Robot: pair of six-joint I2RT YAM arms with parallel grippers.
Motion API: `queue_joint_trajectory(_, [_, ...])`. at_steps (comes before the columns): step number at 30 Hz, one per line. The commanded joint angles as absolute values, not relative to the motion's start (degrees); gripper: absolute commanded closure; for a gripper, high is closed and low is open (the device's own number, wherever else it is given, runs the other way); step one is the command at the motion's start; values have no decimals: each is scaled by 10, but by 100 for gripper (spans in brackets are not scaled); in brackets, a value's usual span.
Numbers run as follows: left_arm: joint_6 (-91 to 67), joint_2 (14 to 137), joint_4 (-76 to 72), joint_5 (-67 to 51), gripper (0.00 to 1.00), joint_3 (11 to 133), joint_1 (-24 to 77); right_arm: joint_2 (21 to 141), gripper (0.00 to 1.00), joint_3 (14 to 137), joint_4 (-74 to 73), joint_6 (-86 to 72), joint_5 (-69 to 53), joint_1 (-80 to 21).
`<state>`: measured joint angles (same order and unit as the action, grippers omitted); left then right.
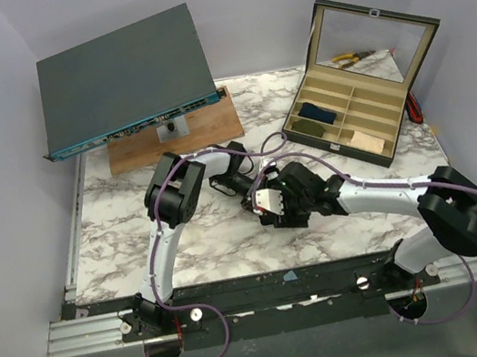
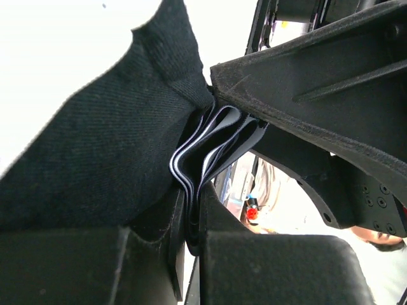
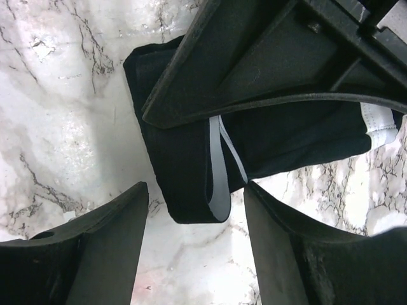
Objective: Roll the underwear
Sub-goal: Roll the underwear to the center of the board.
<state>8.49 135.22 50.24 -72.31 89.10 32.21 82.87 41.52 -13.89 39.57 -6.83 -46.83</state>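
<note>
The black underwear (image 2: 95, 159) hangs bunched, its thin white waistband trim (image 2: 210, 143) folded into several layers. My left gripper (image 2: 189, 222) is shut on those trim layers. In the right wrist view the underwear (image 3: 184, 171) lies over the marble table (image 3: 63, 114), its folded end with a white trim loop (image 3: 217, 171) reaching between the fingers. My right gripper (image 3: 196, 194) is open around that end, and the left gripper's finger (image 3: 254, 63) crosses above. In the top view both grippers, left (image 1: 247, 186) and right (image 1: 270, 202), meet at mid-table and hide the garment.
An open compartment box (image 1: 348, 117) with a see-through lid stands at the back right, with a dark blue fabric roll (image 1: 315, 114) in it. A grey network switch (image 1: 124, 78) rests tilted on a wooden board (image 1: 202, 129) at the back left. Red-handled tool (image 1: 413, 111) at the right edge.
</note>
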Motion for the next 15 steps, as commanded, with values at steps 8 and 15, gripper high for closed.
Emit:
queue_joint_trajectory(8, [111, 1378, 526, -713, 100, 902, 318, 865, 35, 433, -114, 437, -64, -474])
queue_joint_trajectory(15, [115, 1374, 527, -707, 100, 901, 318, 905, 50, 438, -114, 437, -73, -474])
